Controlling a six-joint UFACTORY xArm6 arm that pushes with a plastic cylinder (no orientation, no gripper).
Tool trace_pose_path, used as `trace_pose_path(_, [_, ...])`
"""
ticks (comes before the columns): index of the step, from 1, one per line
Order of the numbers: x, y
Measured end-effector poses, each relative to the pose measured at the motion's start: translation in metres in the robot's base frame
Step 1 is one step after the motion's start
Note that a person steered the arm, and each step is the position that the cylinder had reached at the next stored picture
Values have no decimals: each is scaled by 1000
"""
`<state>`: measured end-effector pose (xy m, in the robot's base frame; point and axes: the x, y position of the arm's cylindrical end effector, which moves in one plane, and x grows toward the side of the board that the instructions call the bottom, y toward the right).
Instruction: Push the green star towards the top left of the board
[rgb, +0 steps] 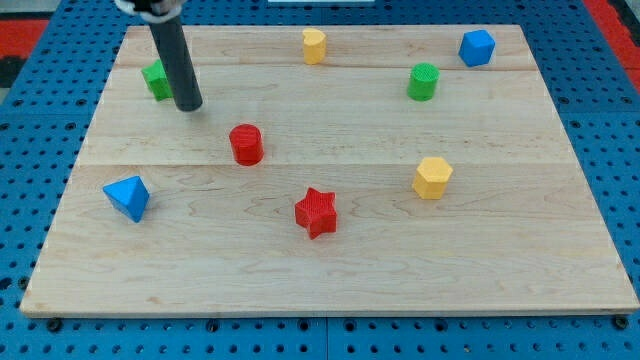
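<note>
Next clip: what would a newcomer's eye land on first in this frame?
The dark rod at the view's top left, my tip right beside the half-hidden green block, on its right. Next, the red star and red cylinder near the middle of the board. Then the blue block at the view's left.

My tip (188, 105) ends a smooth dark-grey cylindrical rod, seemingly under a white-and-black collar.
</note>
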<state>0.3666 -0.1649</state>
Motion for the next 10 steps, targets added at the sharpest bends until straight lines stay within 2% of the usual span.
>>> trace_pose_path(2, [12, -18])
trace_pose_path(3, [7, -18])
trace_pose_path(5, [-32, -18])
trace_pose_path(10, [-40, -37])
